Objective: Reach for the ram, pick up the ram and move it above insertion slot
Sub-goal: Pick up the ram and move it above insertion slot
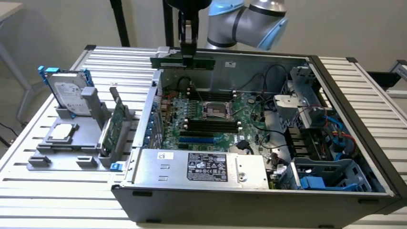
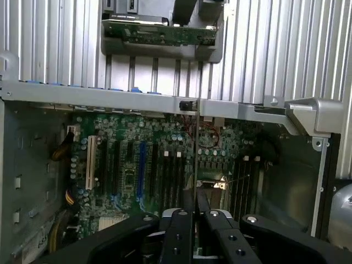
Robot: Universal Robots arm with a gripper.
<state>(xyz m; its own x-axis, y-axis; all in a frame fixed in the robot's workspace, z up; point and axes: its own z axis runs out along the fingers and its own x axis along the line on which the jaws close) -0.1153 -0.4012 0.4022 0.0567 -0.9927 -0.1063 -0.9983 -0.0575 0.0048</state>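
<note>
The fingers (image 2: 186, 220) stand narrow and pinch the ram (image 1: 182, 62), which hangs level in the air at the far rim of the open computer case (image 1: 356, 119). In the wrist view the ram shows edge-on as a thin line between the pads. So reaching and picking up look done. The ram is high above the motherboard (image 1: 210, 119), not yet clearly over the dark memory slots (image 1: 211, 125). The arm (image 1: 251, 19) comes from behind, and the gripper (image 1: 187, 50) points straight down.

The ram (image 1: 183, 62) hangs above the computer case's (image 1: 254, 191) rear edge.
</note>
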